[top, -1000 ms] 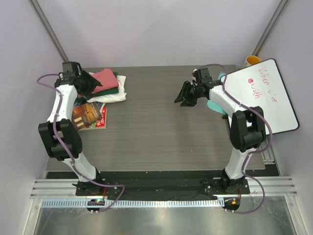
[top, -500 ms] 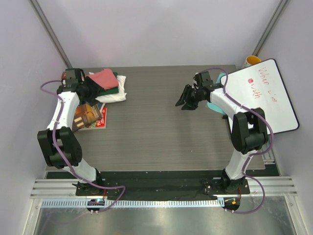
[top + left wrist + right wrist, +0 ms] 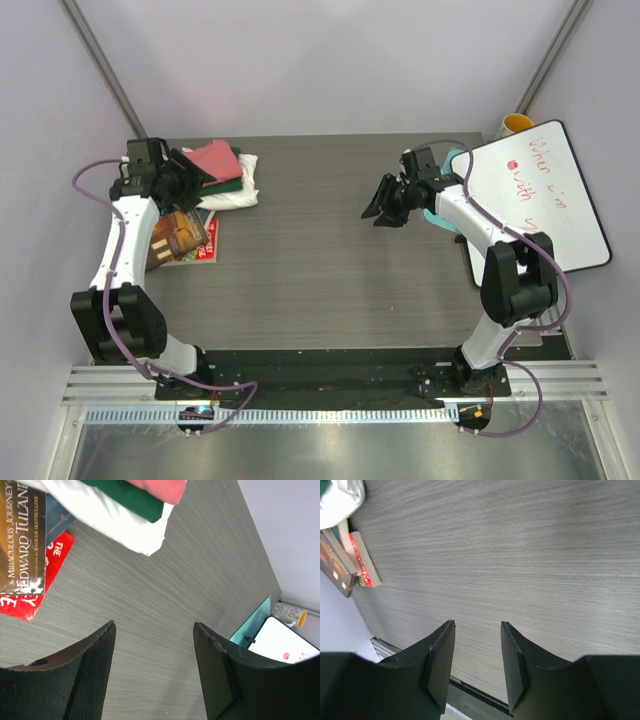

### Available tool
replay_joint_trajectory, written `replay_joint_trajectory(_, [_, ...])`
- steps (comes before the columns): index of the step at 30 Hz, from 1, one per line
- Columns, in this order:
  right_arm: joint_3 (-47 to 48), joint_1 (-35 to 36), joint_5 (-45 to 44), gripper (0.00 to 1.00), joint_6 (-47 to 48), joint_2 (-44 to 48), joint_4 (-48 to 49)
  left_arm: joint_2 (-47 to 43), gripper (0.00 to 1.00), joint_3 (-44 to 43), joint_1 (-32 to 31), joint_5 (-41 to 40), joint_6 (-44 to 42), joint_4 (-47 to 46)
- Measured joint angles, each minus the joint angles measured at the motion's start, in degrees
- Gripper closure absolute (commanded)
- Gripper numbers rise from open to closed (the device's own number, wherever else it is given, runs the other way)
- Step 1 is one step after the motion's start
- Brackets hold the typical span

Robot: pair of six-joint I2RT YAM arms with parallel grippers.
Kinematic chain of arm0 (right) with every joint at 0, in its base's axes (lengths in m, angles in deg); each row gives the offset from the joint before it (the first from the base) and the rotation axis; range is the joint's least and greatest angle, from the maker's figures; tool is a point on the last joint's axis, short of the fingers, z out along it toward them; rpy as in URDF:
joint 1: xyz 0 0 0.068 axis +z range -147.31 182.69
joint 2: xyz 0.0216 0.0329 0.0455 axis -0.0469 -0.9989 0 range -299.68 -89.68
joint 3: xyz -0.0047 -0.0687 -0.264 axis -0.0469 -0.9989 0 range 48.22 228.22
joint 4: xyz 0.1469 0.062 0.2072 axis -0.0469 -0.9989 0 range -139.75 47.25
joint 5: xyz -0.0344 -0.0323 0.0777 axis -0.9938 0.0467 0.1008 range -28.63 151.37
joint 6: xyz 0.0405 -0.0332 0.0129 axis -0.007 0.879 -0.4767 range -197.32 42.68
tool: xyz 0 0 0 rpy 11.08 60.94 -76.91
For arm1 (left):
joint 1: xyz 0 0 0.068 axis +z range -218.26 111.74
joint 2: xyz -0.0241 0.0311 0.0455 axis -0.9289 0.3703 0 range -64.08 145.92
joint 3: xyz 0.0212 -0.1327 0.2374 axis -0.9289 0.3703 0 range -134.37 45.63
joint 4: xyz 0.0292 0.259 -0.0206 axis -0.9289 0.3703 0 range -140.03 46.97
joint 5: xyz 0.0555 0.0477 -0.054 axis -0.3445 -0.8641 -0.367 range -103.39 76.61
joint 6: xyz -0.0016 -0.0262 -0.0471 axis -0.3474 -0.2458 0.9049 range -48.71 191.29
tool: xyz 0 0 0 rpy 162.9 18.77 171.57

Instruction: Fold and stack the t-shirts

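Left arm: black two-finger left gripper (image 3: pixel 188 179) has slid a little nearer in the last second and now sits off the stack's left edge, jaws well apart, holding nothing. The right gripper (image 3: pixel 386 201) has also eased nearer over the bare grey wood-grain table (image 3: pixel 320 270), jaws apart and empty.

Glossy books (image 3: pixel 182 236) lie under the stack's near edge.

Stack, far left:
- cream-white t-shirt (image 3: pixel 232 199) at the bottom
- dark green t-shirt (image 3: pixel 228 184) in the middle
- salmon-pink t-shirt (image 3: pixel 212 158) on top

Judgement: the t-shirts are stacked and the arms are empty. The white whiteboard (image 3: pixel 545 195) at far right obstructs nothing.

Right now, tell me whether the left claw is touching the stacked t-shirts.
Apart. The left wrist view shows the left claw open over the table, with bare tabletop between it and the stacked t-shirts.
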Motion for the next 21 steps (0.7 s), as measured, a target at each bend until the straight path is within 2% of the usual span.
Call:
replay_joint_trajectory(8, [-4.66, 0.20, -0.81, 0.53, -1.57, 1.27, -0.13, 0.90, 0.36, 1.73, -2.21, -0.26, 0.00, 0.11])
replay_joint_trajectory(17, [-1.99, 0.98, -4.70, 0.53, -1.31, 2.51, -3.37, 9.99, 0.36, -0.55, -5.46, 0.66, 1.38, -0.66])
replay_joint_trajectory(21, [-2.03, 1.18, -5.01, 0.53, -1.49, 2.71, -3.37, 10.95, 0.36, -1.95, -7.85, 0.22, 1.14, -0.52])
